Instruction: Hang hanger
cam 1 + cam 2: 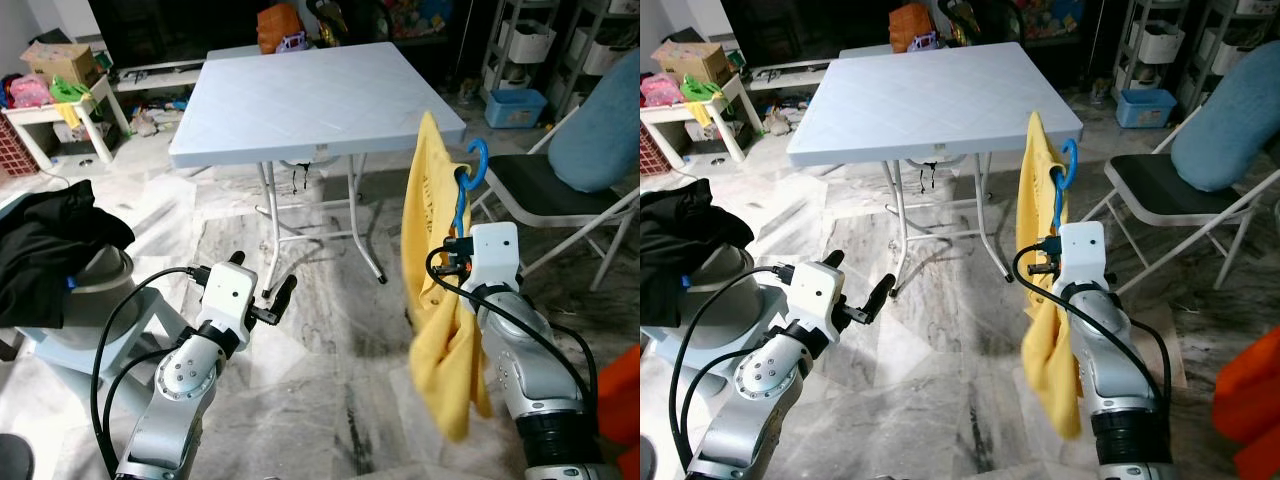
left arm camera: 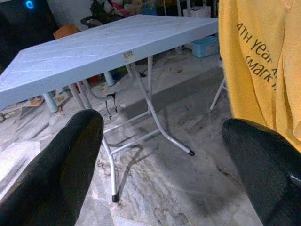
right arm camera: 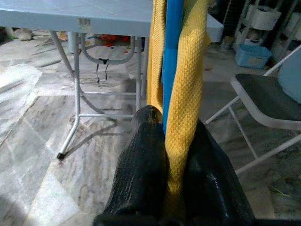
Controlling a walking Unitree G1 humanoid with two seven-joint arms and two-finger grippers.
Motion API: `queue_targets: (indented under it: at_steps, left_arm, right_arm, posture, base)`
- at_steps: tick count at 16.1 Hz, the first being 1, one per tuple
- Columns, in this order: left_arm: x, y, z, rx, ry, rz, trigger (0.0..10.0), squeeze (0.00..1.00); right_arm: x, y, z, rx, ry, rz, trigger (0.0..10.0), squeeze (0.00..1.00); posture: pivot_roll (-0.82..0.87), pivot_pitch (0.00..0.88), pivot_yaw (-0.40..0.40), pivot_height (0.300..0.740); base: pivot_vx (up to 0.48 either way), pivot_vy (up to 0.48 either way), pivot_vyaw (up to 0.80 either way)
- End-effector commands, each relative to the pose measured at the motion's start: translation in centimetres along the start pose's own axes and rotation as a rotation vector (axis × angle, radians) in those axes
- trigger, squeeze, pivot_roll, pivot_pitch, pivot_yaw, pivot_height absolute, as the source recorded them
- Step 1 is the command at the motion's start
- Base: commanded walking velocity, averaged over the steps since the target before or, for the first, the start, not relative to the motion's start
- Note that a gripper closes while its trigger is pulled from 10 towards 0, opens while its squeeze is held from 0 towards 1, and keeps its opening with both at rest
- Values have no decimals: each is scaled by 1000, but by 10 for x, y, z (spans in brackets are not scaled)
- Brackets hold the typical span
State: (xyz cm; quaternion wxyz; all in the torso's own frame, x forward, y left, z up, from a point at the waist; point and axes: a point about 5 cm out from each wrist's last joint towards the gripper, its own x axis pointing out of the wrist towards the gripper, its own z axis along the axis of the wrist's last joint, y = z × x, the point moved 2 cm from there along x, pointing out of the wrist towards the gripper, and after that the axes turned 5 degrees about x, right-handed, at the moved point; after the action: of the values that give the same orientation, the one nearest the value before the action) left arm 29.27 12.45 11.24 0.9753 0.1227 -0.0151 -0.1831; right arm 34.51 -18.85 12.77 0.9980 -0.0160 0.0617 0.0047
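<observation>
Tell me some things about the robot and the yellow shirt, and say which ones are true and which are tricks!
1. The right end effector is shut on the blue hanger with the yellow shirt on it. True.
2. The yellow shirt is lying flat on the white folding table. False: it hangs from the hanger, held up in the air beside the table's corner.
3. The left end effector is open and holds nothing. True.
4. The folding chair stands on the robot's left. False: it is on the robot's right, past the shirt.
5. A pile of black clothes lies on the robot's left. True.
</observation>
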Motion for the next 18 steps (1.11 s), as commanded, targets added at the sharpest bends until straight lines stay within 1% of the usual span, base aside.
queue_targets:
  at_steps: [1,4,8,11,12,13,18]
  left_arm:
    - [-4,9,-8,6,35,26,10000,0]
    - [-4,11,-8,25,28,48,10000,0]
    - [-2,5,-8,-2,30,54,10000,0]
    - [-2,4,-5,-20,8,65,10000,0]
    - [-3,6,-5,-18,11,89,10000,0]
    - [-3,7,-6,-34,13,107,10000,0]
    - [-3,7,-8,-36,18,106,10000,0]
  right_arm:
    - [3,5,17,7,-73,15,10000,0]
    - [3,11,18,14,-83,38,10000,0]
    - [3,13,19,23,-91,48,10000,0]
    - [4,14,20,31,-99,51,10000,0]
    - [4,16,20,34,-104,60,10000,0]
    - [4,17,21,37,-107,66,10000,0]
    - [4,22,22,35,-116,96,10000,0]
  posture:
    - [16,0,45,740]
    - [19,0,42,740]
    - [17,0,44,740]
    - [17,0,45,740]
    - [17,0,45,740]
    - [17,0,45,740]
    - [16,0,39,740]
  base:
    - [0,480,0]
    - [0,475,0]
    - [0,420,0]
    - [0,0,0]
    - [262,0,0]
    - [281,0,0]
    - [399,0,0]
